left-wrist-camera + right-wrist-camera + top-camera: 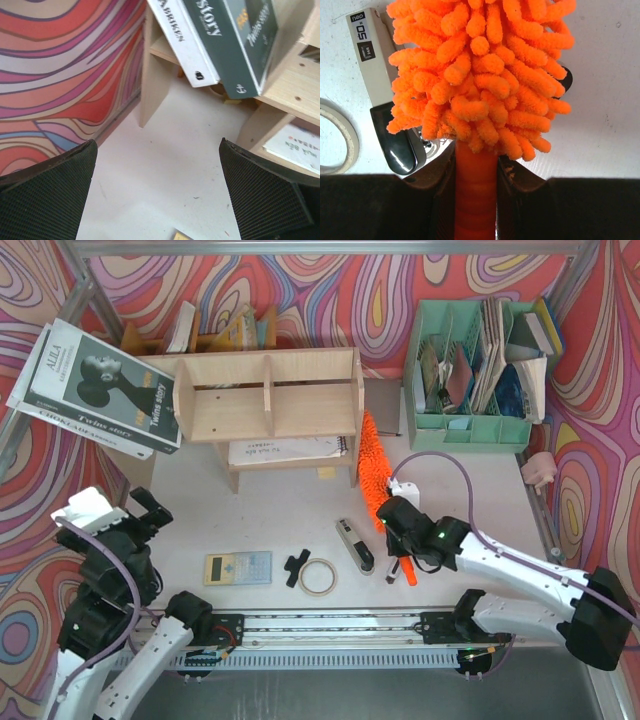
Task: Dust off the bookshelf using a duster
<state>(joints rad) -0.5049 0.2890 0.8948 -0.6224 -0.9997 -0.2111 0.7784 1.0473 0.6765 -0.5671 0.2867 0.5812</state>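
The plywood bookshelf [268, 395] stands at the back centre of the table; one of its legs [152, 85] shows in the left wrist view. The orange fluffy duster [372, 462] lies along the shelf's right end, its handle pointing toward me. My right gripper [395, 520] is shut on the smooth orange handle [475, 190] just below the fluffy head [480, 75]. My left gripper [150, 512] hovers at the near left, open and empty [157, 190], with the table between its fingers [50, 190].
A large dark book [95, 390] leans on the shelf's left end. A mint green file organizer [478, 375] stands at the back right. A calculator [238, 567], black clip [296, 567], tape ring [318, 577] and stapler [354, 545] lie in front.
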